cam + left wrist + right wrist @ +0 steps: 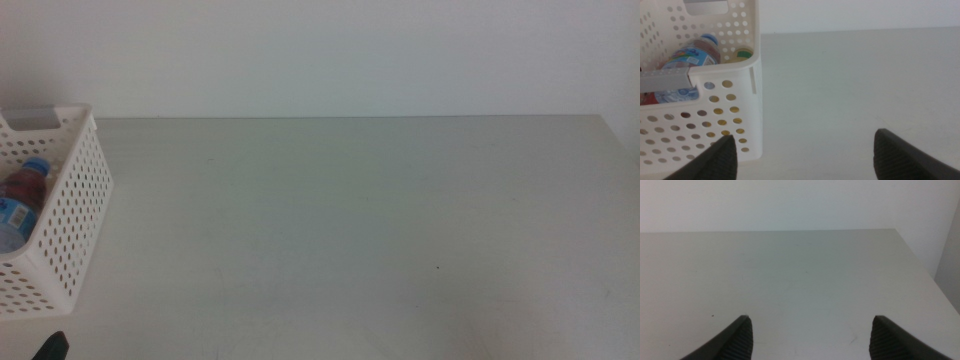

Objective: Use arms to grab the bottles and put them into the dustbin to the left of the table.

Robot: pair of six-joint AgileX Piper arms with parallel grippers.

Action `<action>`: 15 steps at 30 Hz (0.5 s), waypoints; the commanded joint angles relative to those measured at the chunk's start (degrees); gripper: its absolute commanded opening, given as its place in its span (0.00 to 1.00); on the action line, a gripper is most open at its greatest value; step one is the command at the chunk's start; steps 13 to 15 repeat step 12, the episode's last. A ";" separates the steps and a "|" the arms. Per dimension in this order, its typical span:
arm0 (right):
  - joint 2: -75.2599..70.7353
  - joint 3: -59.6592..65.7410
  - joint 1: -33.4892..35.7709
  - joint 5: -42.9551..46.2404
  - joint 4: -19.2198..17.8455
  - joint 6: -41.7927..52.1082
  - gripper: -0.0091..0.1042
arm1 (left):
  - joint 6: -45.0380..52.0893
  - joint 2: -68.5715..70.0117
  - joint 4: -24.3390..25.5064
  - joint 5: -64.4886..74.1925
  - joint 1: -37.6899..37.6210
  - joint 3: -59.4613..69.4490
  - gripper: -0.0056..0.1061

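Observation:
The white perforated dustbin (70,215) stands at the table's (350,220) left end. Inside it lies the clear bottle with blue cap and label (22,200) (690,59). Beside that bottle, in the bin's corner, is the yellow-liquid bottle, showing its pale cap and green label (743,52). A sliver of red (645,98) from the can shows under the rim. My left gripper (805,157) is open and empty next to the dustbin's (747,85) corner; only its tip (52,347) shows in the middle view. My right gripper (810,340) is open over bare tabletop.
The table's right edge (920,260) and far edge run close to a pale wall. The dustbin has a handle slot (707,6) in its far wall.

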State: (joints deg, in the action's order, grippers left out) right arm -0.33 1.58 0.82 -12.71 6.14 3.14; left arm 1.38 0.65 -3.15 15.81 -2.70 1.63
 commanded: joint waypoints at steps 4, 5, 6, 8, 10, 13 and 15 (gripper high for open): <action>0.52 -0.48 -0.31 4.78 -3.16 0.72 0.60 | -0.49 1.60 -1.07 -5.74 0.07 0.15 0.89; 0.52 -0.48 -0.31 4.84 -3.44 0.72 0.60 | -0.49 1.60 -1.07 -5.74 0.07 0.15 0.89; 0.52 -0.48 -0.31 4.78 -3.45 0.72 0.60 | -0.44 1.60 -1.07 -5.74 0.07 0.15 0.89; 0.52 -0.48 -0.31 4.78 -3.45 0.72 0.60 | -0.44 1.60 -1.07 -5.74 0.07 0.15 0.89; 0.52 -0.48 -0.31 4.72 -3.45 0.72 0.60 | -0.44 1.60 -1.07 -5.74 0.07 0.15 0.89; 0.52 -0.48 -0.31 4.72 -3.45 0.72 0.60 | -0.44 1.48 -1.07 -5.74 0.07 0.15 0.89; 0.52 -0.48 -0.31 4.72 -3.45 0.72 0.60 | -0.44 1.48 -1.07 -5.74 0.07 0.15 0.89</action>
